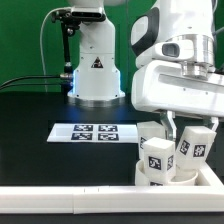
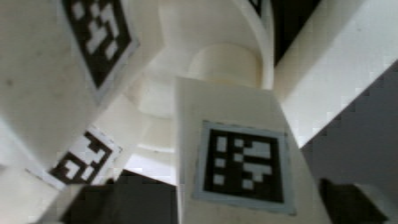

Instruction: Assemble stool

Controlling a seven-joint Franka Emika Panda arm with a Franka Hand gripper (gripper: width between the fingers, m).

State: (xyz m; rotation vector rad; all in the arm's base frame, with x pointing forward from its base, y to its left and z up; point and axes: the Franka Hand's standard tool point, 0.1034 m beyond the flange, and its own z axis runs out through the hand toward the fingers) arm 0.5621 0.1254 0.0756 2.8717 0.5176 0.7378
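Black table (image 1: 40,110) open beyond marker board (image 1: 94,132); fingers (image 1: 171,128) among stool legs (image 1: 158,158), open, holding nothing

Even, bright overhead light fills the exterior view; the black table (image 1: 40,110) shows soft sheen near the marker board (image 1: 93,131). White surfaces nearly blow out. The wrist view is soft, its tagged stool leg (image 2: 231,150) blurred, dark shadow beneath it.
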